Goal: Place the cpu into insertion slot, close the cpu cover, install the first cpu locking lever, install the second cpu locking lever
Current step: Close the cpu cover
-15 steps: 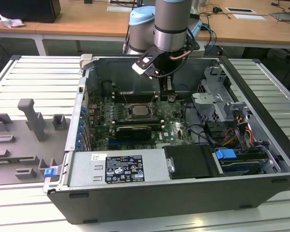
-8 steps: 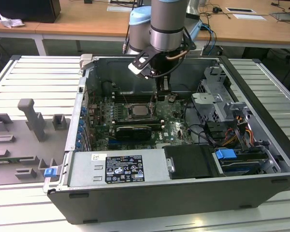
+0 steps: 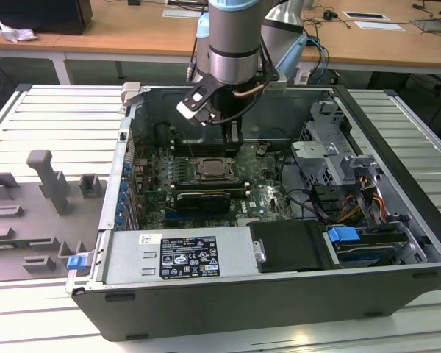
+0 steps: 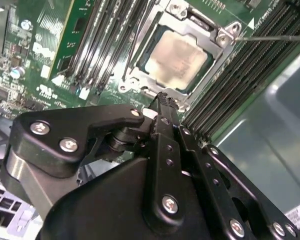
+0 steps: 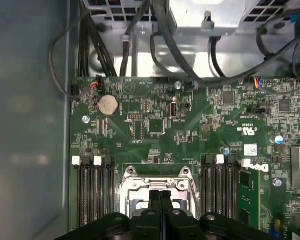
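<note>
The cpu (image 4: 177, 57) is seen seated in the insertion slot (image 4: 135, 80), its brushed, silver-grey metal top showing as a flat square with soft reflections. The cpu cover (image 4: 200, 24), a thin stamped metal frame with a square window, is laid flat over the slot, so that the chip is seen through the window. A locking lever (image 4: 270, 37), a thin straight wire rod, is seen running away from one corner of the slot; its far end is cut off at the picture's edge.

The gripper (image 4: 162, 100), of matt black metal links with bright screw heads, is held just above one edge of the slot, with its two slim fingers pressed together. Nothing is pinched between them. In the first wrist view, part of the slot is hidden behind the gripper (image 5: 160, 196).

Long black ribbed memory slots (image 5: 92, 190) are set on both sides of the slot, amid the green motherboard (image 5: 190, 130). A round silver coin cell (image 5: 108, 105) lies well apart from the slot, and black cables (image 5: 165, 45) are looped farther off. In the exterior view, the slot lies amid the board inside the dark grey computer case (image 3: 279, 309).
</note>
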Motion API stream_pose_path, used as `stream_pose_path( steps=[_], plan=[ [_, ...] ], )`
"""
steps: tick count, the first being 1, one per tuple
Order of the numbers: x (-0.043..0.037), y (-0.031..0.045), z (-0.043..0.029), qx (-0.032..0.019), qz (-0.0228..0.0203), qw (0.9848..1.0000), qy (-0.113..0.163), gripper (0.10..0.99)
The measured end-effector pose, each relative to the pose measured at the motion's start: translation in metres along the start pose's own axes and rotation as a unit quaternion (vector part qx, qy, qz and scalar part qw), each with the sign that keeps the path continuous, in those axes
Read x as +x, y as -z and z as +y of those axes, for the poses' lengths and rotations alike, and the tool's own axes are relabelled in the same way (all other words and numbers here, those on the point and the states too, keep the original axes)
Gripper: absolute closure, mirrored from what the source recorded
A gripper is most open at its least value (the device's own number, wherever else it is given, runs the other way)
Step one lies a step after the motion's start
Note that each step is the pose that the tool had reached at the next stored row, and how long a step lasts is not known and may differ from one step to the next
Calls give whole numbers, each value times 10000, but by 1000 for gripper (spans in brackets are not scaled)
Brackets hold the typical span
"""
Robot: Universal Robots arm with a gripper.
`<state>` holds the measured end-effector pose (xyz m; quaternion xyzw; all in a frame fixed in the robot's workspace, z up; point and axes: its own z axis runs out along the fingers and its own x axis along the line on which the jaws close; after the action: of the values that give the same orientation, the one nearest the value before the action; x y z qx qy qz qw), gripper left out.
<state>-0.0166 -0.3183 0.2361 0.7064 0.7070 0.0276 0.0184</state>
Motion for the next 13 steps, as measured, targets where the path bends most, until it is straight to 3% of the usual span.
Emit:
stream_pose_path(
  steps=[3,9,13],
  plan=[
    [-1,-14,-49,18,0,10000,9,980],
    [0,-13,-258,20,2,10000,23,980],
    [0,-10,-323,21,1,10000,23,980]
  ],
)
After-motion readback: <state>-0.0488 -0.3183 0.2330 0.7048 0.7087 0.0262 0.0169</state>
